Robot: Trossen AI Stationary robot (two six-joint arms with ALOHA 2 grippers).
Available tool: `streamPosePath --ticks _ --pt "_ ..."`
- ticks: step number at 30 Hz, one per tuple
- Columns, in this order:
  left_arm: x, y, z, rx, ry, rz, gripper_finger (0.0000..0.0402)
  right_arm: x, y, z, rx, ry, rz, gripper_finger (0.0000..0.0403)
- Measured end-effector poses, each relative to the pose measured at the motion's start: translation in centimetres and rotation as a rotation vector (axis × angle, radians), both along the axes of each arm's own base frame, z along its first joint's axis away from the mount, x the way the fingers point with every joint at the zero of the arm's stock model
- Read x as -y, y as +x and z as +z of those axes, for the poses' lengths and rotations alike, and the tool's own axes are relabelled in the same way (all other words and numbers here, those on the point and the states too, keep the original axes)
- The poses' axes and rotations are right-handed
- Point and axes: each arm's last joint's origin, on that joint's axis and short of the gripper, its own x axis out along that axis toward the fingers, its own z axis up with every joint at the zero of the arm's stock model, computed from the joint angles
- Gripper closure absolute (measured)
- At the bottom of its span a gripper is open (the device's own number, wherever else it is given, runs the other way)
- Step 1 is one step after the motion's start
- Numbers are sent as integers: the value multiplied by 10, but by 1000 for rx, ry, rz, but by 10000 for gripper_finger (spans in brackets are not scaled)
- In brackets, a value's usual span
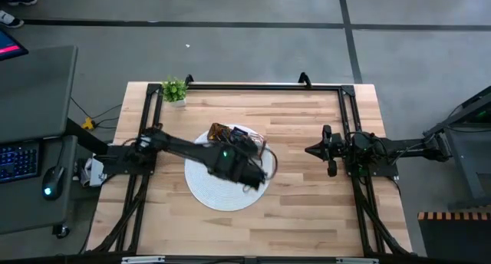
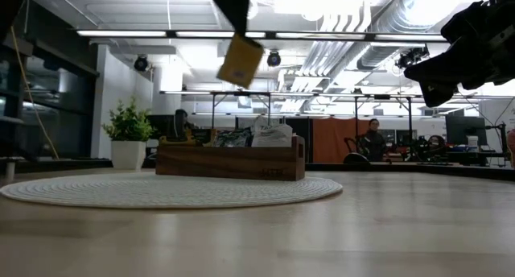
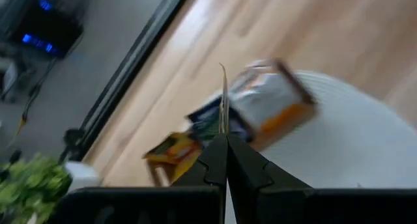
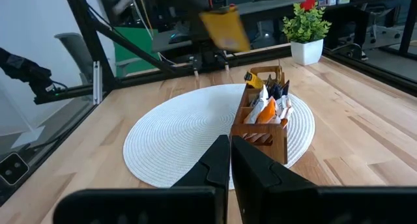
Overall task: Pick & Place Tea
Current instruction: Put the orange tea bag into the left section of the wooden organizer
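Left fingers (image 3: 225, 149) clamped on yellow sachet (image 2: 241, 60), high over mat (image 2: 121, 192). Box (image 2: 231, 162) half hidden under arm from above. Right fingers (image 4: 230, 160) together, idle at counter (image 1: 307, 210) edge.

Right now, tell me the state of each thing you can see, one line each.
Left gripper: shut on a yellow tea sachet, raised above the mat.
Right gripper: shut, empty, waiting at the right.
Wooden box: upright on the white mat, sachets standing inside.
Potted plant: upright.
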Motion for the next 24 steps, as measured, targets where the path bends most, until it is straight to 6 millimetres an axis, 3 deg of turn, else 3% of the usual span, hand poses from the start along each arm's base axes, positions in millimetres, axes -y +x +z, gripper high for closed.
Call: streamPosePath --ticks 6,12,19,24 --pt "-38 -27 -2 28 -15 179 401 0 0 0 0 0 0 391" --pt "-64 -52 -9 130 -16 391 401 0 0 0 0 0 0 391" --pt "-82 -73 -21 339 -26 621 401 0 0 0 0 0 0 391" --pt "-84 -67 -36 487 -83 728 401 0 0 0 0 0 -1 391"
